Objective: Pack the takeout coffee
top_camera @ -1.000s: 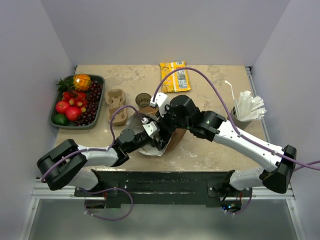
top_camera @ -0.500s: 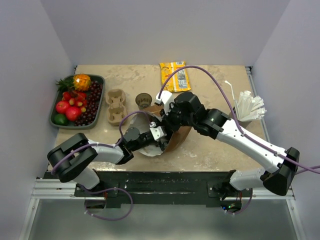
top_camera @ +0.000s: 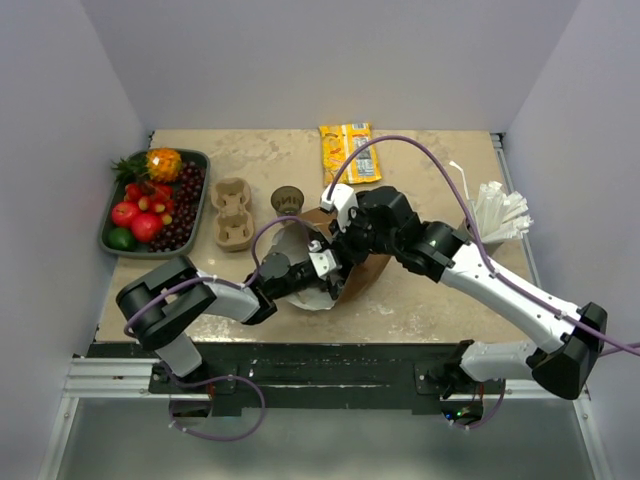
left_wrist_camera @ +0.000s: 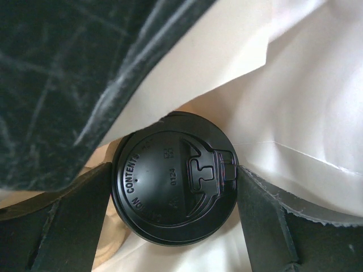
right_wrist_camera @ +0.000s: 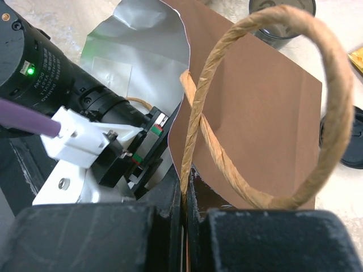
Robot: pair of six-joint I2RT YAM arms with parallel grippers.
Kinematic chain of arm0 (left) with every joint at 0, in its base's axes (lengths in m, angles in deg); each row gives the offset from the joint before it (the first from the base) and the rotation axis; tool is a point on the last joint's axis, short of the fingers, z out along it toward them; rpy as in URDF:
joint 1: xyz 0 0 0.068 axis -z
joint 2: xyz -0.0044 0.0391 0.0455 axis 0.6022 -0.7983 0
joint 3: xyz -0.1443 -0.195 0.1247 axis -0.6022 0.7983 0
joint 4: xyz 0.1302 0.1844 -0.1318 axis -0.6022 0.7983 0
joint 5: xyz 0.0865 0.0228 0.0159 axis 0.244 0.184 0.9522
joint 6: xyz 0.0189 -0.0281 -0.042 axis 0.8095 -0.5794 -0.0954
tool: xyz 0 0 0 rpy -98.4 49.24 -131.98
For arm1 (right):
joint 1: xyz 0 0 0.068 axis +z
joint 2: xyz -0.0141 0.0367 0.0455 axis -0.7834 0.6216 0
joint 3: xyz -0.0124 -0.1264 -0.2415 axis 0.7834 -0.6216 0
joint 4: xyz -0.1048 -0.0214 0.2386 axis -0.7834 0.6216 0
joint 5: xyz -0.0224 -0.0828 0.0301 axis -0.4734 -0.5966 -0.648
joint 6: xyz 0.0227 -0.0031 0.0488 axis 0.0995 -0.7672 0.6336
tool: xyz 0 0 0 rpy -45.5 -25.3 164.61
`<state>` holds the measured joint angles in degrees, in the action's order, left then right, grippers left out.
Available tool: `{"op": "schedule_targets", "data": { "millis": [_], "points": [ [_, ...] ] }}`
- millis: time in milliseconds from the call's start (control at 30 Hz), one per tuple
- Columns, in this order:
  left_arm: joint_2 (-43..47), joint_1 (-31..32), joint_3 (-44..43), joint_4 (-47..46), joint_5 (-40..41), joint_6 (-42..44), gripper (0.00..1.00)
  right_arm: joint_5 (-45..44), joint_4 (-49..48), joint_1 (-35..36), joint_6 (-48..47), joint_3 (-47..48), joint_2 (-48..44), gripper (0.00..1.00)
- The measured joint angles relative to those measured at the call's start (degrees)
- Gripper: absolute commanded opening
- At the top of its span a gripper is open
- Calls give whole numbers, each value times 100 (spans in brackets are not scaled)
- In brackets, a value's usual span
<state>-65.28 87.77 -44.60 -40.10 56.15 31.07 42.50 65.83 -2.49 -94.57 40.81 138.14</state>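
Left wrist view first: my left gripper (left_wrist_camera: 173,195) stands wide, its fingers (left_wrist_camera: 74,221) pressed on either side of the black-lidded coffee cup (left_wrist_camera: 173,178), deep inside the paper bag (left_wrist_camera: 295,96). I read that as a grip on the cup rather than idle jaws. A fold of the bag's white lining overhangs the lid. If I let go before the cup's base is seated, which I cannot see from here, it could tip and leak, and on the way out my fingers could snag that fold and drag the cup over.

In the right wrist view the right gripper (right_wrist_camera: 185,195) is pinched tight on the bag's rim at the foot of the twine handle (right_wrist_camera: 195,113), holding the mouth up. If that pinch slips or the paper tears, the mouth collapses onto my left wrist.

Farther back on the surface (top_camera: 430,300), an open dark cup (top_camera: 287,199) stands just beyond the bag — any swing of the bag could knock it.
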Motion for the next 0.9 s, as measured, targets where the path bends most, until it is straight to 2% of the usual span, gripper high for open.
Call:
{"op": "schedule_targets", "data": {
  "millis": [100,167,267,333,433,567,700,900],
  "points": [
    [-168,9,-136,-74,-17,-122,22,2,-35,-55,-72,-76,-55,0],
    [-260,9,-256,-63,-20,-157,22,57,-37,-151,-131,-79,-59,0],
    [-396,4,-487,-31,-20,-157,24,302,-63,-389,-173,-76,-59,0],
    [-439,-4,-590,2,2,-155,30,592,-72,-603,-166,-52,-35,0],
    [-446,-11,-651,37,26,-153,33,879,-87,-774,-144,-22,-11,0],
    [-446,-13,-656,42,0,-149,34,1034,-63,-855,-114,4,4,0],
    [-358,-15,-656,140,-81,-131,22,1211,52,-949,-48,111,50,0],
    [389,-103,-643,1023,-46,-44,21,1987,243,-1139,188,697,470,0]
  ]
}}
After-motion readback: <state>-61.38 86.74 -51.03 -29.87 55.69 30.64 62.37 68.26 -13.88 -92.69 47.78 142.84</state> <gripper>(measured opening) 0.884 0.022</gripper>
